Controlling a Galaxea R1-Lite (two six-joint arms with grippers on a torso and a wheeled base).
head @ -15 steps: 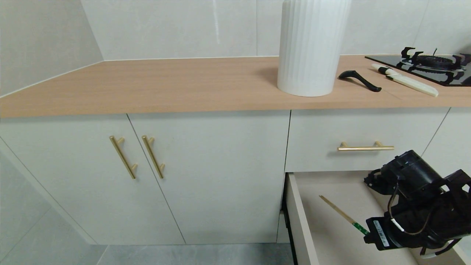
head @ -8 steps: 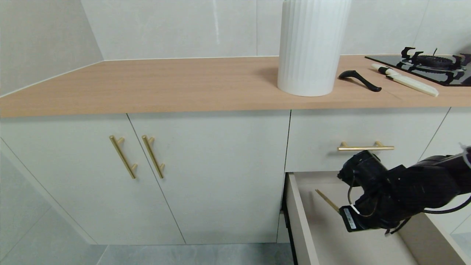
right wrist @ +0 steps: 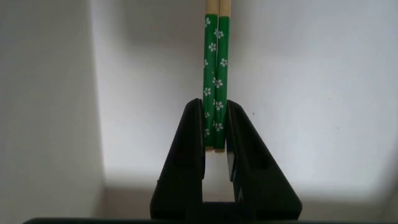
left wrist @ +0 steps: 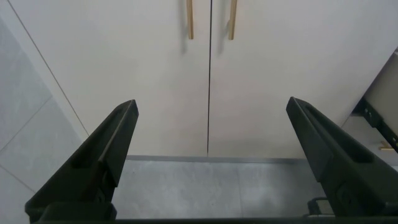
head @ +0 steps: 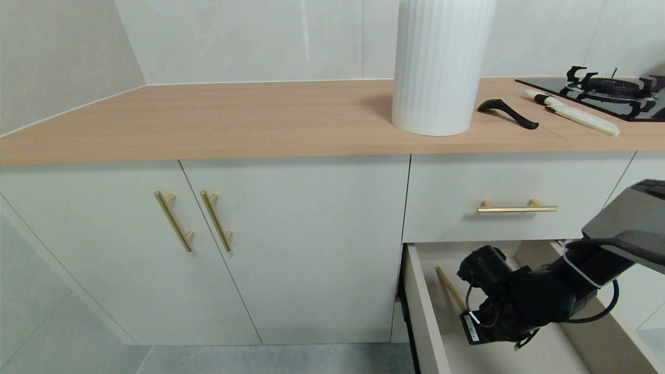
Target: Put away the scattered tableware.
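Your right end effector (right wrist: 216, 115) is clamped on a pair of green-ended chopsticks (right wrist: 216, 50), low inside the open drawer (head: 422, 311). Lower them flat onto its floor before letting go. Your left end effector (left wrist: 211, 104) gapes wide.

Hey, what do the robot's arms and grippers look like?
The left gripper and right gripper are matte black, each with two long wedge-shaped fingers. The right arm is black near the wrist, with a looping black cable, a white label and a grey outer shell.
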